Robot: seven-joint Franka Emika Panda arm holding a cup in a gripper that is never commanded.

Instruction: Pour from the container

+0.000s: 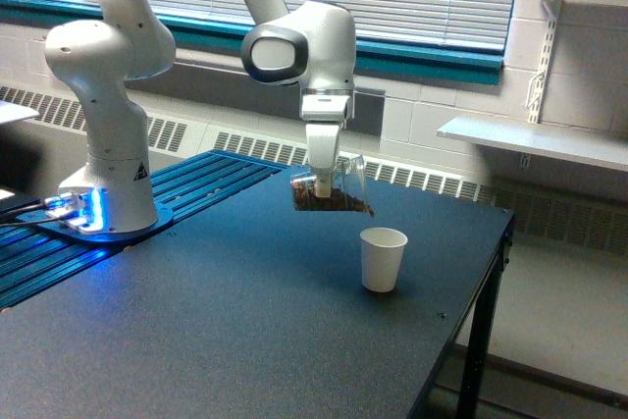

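My gripper [322,182] is shut on the clear plastic container [330,190], which hangs in the air tipped over toward the exterior view's right. Brown granular bits lie along its lower side and reach its mouth. The white paper cup [382,259] stands upright on the dark table [245,321], below and to the right of the container's mouth. No bits are seen falling between them.
The arm's white base [106,179] stands on a blue ribbed platform [186,188] at the left. The table's right edge [491,272] drops off near the cup. A grey wall shelf [540,139] hangs at the right, behind the table.
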